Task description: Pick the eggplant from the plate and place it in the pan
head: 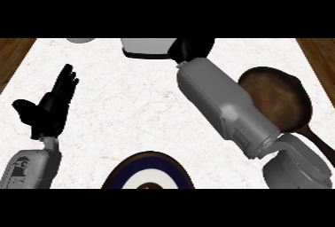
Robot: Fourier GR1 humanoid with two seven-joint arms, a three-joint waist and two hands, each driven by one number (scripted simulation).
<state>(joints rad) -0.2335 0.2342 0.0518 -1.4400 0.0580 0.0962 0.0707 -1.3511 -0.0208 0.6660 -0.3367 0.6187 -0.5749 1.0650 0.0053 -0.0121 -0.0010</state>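
1. Counter (131, 102): white, with wood at both side edges.
2. Right forearm (222, 106) stretches far up; right hand (193, 48) is at the top edge, fingers hidden, so I cannot tell its state.
3. Pan (278, 99) lies right, partly under the arm; a sweep could knock it.
4. Plate (124, 173) at the bottom edge; no eggplant visible.
5. Left hand (49, 108) rests open, fingers straight, left.

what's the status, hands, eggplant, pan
Left hand open, resting at the view's left. Right hand far up the counter, fingers hidden. Eggplant not visible; plate and pan look empty.
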